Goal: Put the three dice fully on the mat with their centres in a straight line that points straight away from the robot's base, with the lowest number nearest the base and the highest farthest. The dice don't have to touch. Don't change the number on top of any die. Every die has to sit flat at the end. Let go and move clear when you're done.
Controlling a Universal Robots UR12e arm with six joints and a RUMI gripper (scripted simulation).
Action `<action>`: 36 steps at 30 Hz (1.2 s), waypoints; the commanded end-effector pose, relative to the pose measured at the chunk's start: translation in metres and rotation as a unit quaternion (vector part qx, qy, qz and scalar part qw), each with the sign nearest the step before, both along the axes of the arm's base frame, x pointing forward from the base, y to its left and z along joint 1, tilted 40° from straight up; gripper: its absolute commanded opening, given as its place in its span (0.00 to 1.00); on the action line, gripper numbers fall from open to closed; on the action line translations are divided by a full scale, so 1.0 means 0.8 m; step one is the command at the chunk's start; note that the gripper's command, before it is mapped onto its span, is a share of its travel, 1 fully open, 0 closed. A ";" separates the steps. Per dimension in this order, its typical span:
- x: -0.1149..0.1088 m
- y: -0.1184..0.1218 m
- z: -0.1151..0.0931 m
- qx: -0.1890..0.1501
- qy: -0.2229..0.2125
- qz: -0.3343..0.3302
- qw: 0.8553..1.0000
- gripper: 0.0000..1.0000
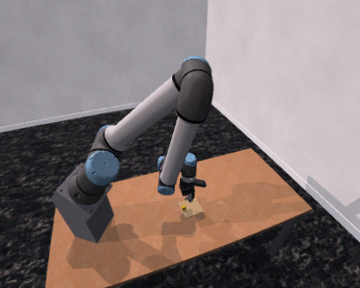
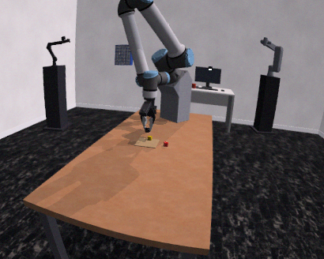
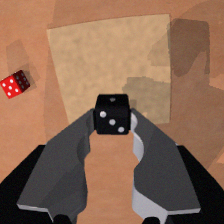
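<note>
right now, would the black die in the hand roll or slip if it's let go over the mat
The black die looks like a rigid cube, so it should land flat rather than roll. The hand pinches it on two side faces, so a tilt seems unlikely. Dropped from height over the mat, it might tumble and change its top number.

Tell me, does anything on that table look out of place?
The red die sits on the bare wooden table, just off the tan mat, while the yellow die is on it. The gripper holds a black die in the air. Nothing looks spilled or damaged.
</note>
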State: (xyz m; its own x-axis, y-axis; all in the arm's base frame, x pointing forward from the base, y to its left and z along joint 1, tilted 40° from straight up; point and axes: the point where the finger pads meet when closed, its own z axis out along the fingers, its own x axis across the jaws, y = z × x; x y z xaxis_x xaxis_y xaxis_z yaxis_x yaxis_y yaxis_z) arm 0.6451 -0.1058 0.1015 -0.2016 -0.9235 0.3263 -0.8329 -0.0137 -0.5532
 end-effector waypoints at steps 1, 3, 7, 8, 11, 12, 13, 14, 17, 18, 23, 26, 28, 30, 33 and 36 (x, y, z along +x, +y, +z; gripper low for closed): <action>0.016 -0.010 -0.021 0.000 -0.001 0.000 1.000 0.06; 0.022 -0.015 -0.031 0.000 -0.001 0.000 1.000 0.06; 0.034 -0.023 -0.047 0.000 -0.001 0.000 1.000 0.06; 0.036 -0.025 -0.051 0.000 -0.001 0.000 1.000 0.06; 0.041 -0.029 -0.058 0.000 -0.001 0.000 1.000 0.06; 0.043 -0.030 -0.060 0.000 -0.001 0.000 1.000 0.06; 0.043 -0.030 -0.060 0.000 -0.001 0.000 1.000 0.06; 0.043 -0.030 -0.060 0.000 -0.001 0.000 1.000 0.06; 0.045 -0.031 -0.063 0.000 -0.001 0.000 1.000 0.06; 0.045 -0.031 -0.064 0.000 -0.001 0.000 1.000 0.06; 0.045 -0.031 -0.064 0.000 -0.001 0.000 1.000 0.06; 0.045 -0.031 -0.064 0.000 -0.001 0.000 1.000 0.06; 0.045 -0.031 -0.064 0.000 -0.001 0.000 1.000 0.06; 0.045 -0.031 -0.064 0.000 -0.001 0.000 1.000 0.06; 0.045 -0.031 -0.064 0.000 -0.001 0.000 1.000 0.06; 0.045 -0.031 -0.064 0.000 -0.001 0.000 1.000 0.06</action>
